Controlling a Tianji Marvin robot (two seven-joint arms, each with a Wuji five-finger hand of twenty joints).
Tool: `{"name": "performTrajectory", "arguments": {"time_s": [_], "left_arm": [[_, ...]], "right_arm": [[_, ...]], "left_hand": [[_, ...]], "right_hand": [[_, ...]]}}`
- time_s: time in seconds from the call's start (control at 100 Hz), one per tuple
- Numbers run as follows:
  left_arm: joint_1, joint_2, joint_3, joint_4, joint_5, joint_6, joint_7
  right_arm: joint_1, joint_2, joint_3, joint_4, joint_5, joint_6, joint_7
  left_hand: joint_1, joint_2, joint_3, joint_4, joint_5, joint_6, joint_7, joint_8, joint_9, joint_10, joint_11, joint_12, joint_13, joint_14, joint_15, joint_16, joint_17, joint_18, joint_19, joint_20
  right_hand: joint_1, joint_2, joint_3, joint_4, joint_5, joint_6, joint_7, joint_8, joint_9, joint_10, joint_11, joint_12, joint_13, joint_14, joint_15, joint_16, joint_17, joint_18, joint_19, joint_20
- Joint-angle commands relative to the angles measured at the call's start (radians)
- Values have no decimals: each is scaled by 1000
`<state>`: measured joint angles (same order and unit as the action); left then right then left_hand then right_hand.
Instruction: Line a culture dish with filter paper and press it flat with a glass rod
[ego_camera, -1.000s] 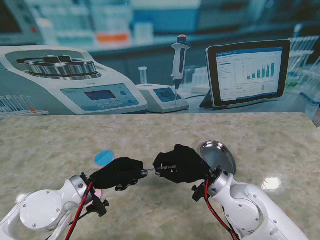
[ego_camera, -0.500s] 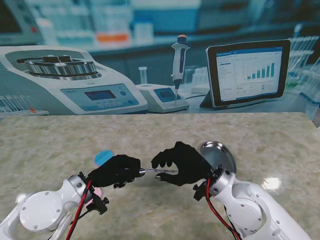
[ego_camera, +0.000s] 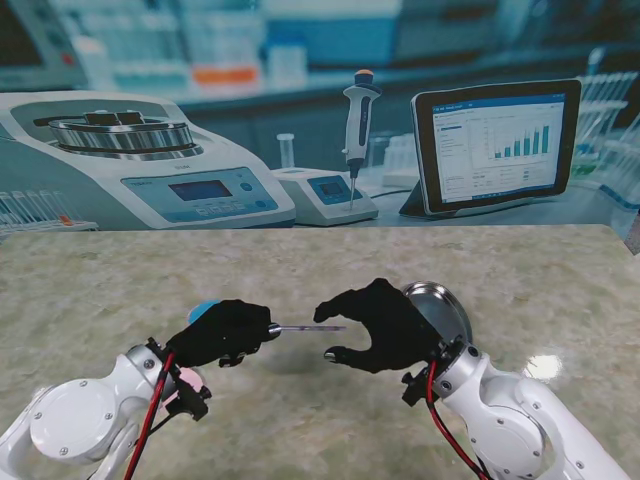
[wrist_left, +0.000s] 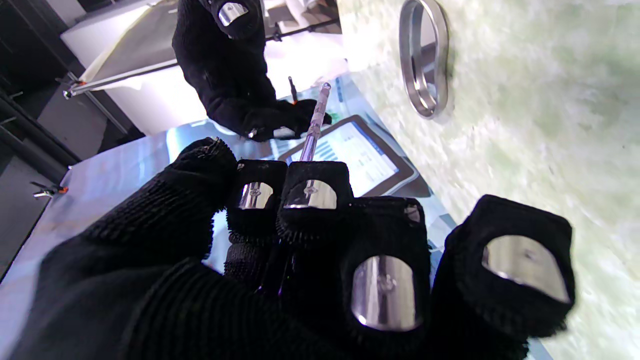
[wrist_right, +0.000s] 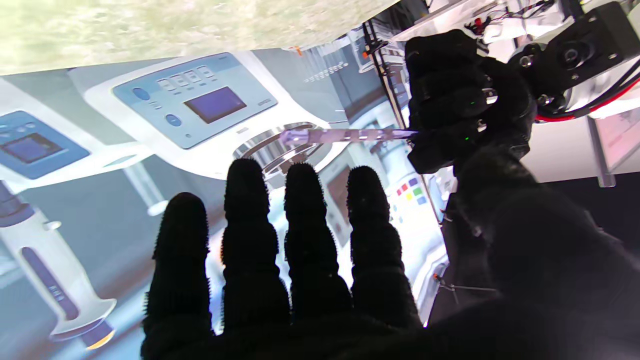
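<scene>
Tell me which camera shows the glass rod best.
The right wrist view: the glass rod lies side-on, sticking out of the left hand. The stand view shows it small; the left wrist view sees it foreshortened.

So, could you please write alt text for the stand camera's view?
The left hand holds a glass rod pointing toward the open right hand, above a marble-patterned table. A metal culture dish lies behind the right hand.
</scene>
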<state>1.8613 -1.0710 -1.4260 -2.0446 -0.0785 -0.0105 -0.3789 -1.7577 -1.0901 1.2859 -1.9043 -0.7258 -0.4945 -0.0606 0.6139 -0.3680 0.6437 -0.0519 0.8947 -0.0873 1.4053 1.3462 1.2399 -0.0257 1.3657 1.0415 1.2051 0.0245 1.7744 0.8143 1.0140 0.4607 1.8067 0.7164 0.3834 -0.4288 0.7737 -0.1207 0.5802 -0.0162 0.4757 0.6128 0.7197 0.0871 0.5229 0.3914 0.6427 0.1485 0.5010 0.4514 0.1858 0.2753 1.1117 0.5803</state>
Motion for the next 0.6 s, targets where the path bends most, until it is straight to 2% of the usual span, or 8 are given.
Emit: {"name": "performTrajectory", "arguments": {"time_s": [0.0, 0.13, 0.17, 0.25, 0.42, 0.59], "left_arm": [[4, -2, -7, 0, 15, -5, 10], [4, -3, -16, 8, 53, -15, 26], [3, -3, -18, 10, 69, -16, 33], [-1, -3, -22, 16, 95, -17, 38], [-19, -1, -30, 28, 153, 0, 42], [-37, 3, -50, 40, 219, 21, 36]], "right_arm": [[-33, -1, 9, -10, -5, 23, -15], [-82, -7, 27, -23, -18, 84, -48], [-96, -10, 26, -30, -10, 110, -55], [-118, -18, 19, -30, 23, 157, -77], [-144, -23, 9, -14, 33, 220, -96], [-131, -35, -23, 43, 68, 241, -145]], "left_hand": [[24, 25, 15, 28, 24, 238, 65, 27, 87, -94, 104, 8, 67, -97, 88, -11, 54, 25, 132, 41], [20, 23, 16, 30, 26, 233, 66, 28, 87, -98, 105, 9, 67, -98, 88, -10, 55, 23, 134, 41], [18, 24, 17, 31, 26, 231, 67, 28, 87, -99, 105, 10, 67, -100, 89, -10, 55, 21, 136, 41], [15, 26, 17, 32, 26, 227, 68, 28, 88, -103, 105, 11, 67, -103, 89, -9, 55, 17, 140, 41], [1, 18, 32, 43, 42, 217, 78, 24, 102, -121, 108, 9, 67, -120, 92, -2, 58, -11, 171, 45], [-8, 15, 38, 50, 50, 208, 84, 19, 102, -135, 116, 4, 68, -133, 93, 3, 60, -33, 191, 46]], "right_hand": [[-18, 31, -25, 29, -47, 12, -25, -23, -47, 20, -35, -22, -52, -1, -55, -21, -42, 32, -56, -28], [32, 81, -45, 49, -80, 15, -55, -45, -91, 25, -72, -52, -109, -8, -121, -64, -85, 30, -127, -68], [67, 117, -47, 64, -85, 17, -59, -50, -98, 24, -75, -58, -114, -9, -127, -72, -89, 32, -133, -74], [120, 133, -28, 91, -95, 22, -70, -61, -116, 31, -86, -68, -142, -8, -145, -85, -117, 30, -161, -90], [107, 132, -46, 96, -176, 15, -100, -89, -215, 22, -119, -97, -244, -24, -203, -130, -180, 17, -248, -146], [101, 123, -73, 91, -180, 22, -101, -95, -227, 22, -120, -102, -257, -27, -207, -139, -191, 18, -255, -154]]}}
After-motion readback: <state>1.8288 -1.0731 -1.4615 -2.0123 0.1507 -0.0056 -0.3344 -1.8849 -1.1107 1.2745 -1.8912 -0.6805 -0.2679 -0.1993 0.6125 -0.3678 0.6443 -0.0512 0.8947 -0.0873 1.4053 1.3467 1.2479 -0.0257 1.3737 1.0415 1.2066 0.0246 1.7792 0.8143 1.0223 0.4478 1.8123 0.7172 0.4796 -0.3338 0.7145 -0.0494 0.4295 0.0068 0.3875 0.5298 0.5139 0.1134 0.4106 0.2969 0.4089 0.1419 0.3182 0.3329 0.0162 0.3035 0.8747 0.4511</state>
